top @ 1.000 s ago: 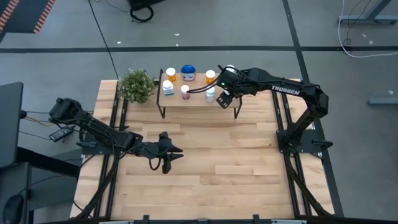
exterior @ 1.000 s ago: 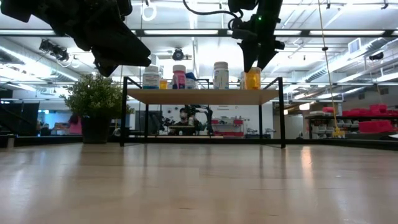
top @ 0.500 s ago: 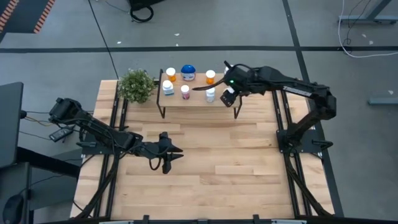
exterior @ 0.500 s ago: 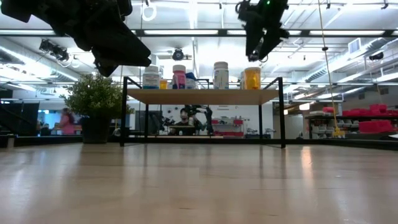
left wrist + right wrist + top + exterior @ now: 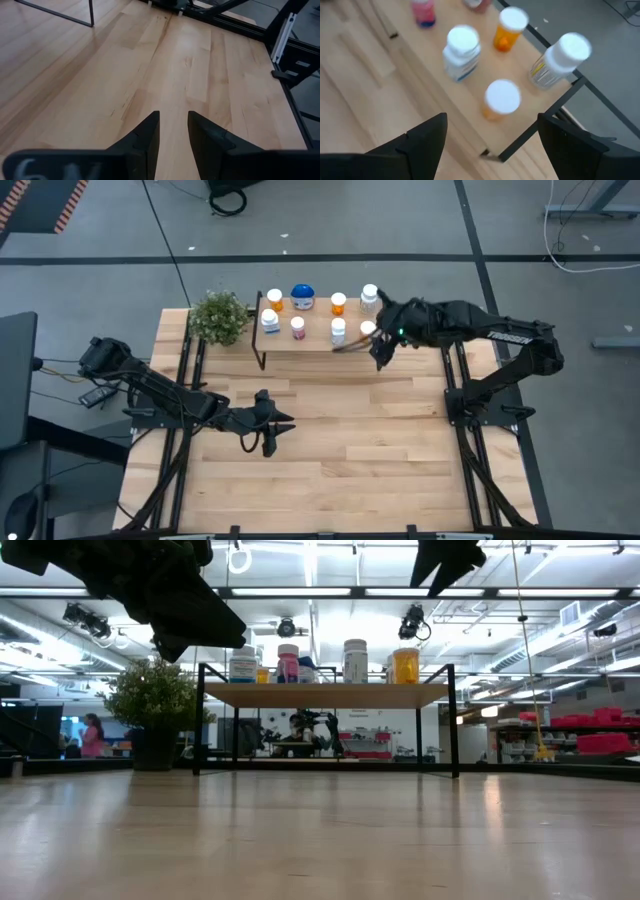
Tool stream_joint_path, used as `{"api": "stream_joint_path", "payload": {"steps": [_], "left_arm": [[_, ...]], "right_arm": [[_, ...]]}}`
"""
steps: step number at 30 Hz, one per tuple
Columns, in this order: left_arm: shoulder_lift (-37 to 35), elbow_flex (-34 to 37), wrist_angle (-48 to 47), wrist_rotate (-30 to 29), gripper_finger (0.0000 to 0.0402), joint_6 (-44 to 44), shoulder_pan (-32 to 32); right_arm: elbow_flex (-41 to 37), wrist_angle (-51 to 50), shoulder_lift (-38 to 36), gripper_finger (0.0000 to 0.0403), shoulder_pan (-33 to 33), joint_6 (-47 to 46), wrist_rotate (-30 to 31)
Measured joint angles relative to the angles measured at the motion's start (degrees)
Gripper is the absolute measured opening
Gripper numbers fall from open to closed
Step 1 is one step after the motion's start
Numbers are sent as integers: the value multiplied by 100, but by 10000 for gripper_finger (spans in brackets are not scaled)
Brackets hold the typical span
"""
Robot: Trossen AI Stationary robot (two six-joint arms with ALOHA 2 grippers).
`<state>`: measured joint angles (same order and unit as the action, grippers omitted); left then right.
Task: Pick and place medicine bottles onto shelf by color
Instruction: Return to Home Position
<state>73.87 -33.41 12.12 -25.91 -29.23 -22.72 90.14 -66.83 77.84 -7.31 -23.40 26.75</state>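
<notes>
The shelf (image 5: 318, 346) stands at the table's far side on black legs, with several medicine bottles standing on it: orange (image 5: 275, 300), blue-lidded (image 5: 302, 297), bluish-white (image 5: 270, 321), pink (image 5: 298, 327), a second orange (image 5: 339, 303) and white ones. My right gripper (image 5: 378, 343) hangs open and empty above the shelf's right end, over a white-capped orange bottle (image 5: 501, 100), clear of it. Its fingers (image 5: 425, 137) stand wide apart. My left gripper (image 5: 268, 425) waits over the table's middle left, open by a narrow gap (image 5: 173, 125), holding nothing.
A green potted plant (image 5: 220, 317) stands just left of the shelf. Bare wooden tabletop (image 5: 350, 440) lies between the shelf and the near edge. Black rails (image 5: 460, 430) run along both table sides. In the low view the left arm (image 5: 170, 590) fills the upper left.
My right gripper has risen from around the orange bottle at the shelf's right end, going up and back toward the table's right edge. The orange bottle has stayed standing on the shelf.
</notes>
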Motion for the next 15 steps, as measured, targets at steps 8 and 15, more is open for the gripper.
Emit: {"api": "stream_joint_path", "payload": {"steps": [8,15], "left_arm": [[0,0,1,0,107,-9,0],[0,0,1,-1,107,-11,0]], "right_arm": [[-517,-6,-29,317,656,-176,307],[-384,91,-337,317,952,-252,584]]}}
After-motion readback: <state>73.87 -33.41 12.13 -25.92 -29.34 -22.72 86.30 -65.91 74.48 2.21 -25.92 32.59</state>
